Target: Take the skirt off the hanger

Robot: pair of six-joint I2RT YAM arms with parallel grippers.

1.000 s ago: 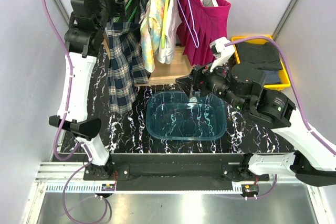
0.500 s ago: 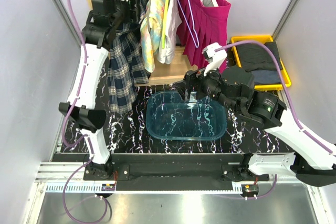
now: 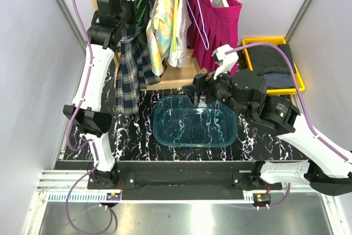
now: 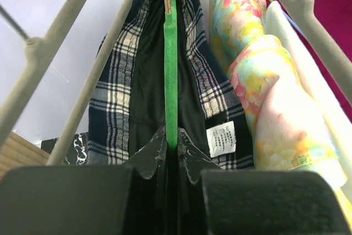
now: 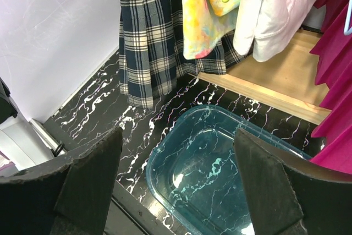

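Left gripper (image 4: 171,148) tight around green hanger (image 4: 171,64)

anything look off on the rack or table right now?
Nothing looks spilled or damaged. One oddity: an empty lilac wire hanger dangles tilted across the front of the magenta skirt and carries no garment. The plaid skirt hangs on its green hanger, which the left gripper pinches.
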